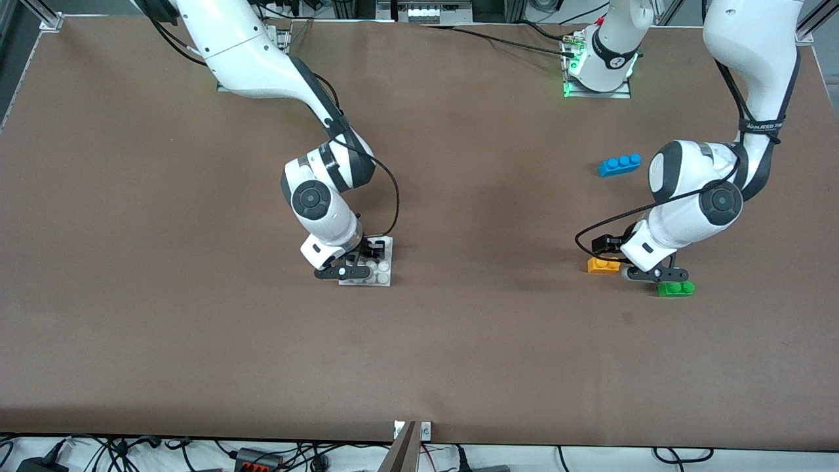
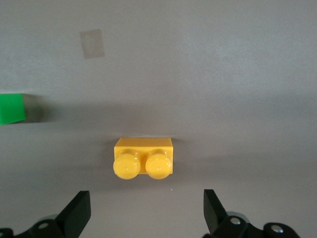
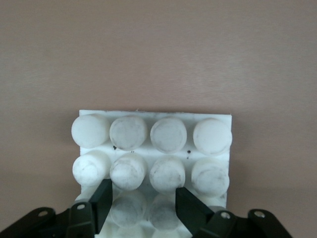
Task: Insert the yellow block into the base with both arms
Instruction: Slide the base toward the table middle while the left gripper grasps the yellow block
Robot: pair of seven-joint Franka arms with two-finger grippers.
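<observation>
Yellow block [image 2: 143, 157] beneath open left end effector [image 2: 143, 215]; right end effector [image 3: 143, 203] grips base [image 3: 153, 148]

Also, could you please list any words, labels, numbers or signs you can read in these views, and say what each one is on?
"2": a round marking on the left arm's base.
Strap on the left arm: white lettering, too small to read.
Yellow block, base, green brick, blue brick: no text.

I saw right gripper [image 3: 143, 208] clamped on studs of flat white square studded plastic plate [image 3: 156, 148], lying on brown tabletop [image 3: 158, 49].
</observation>
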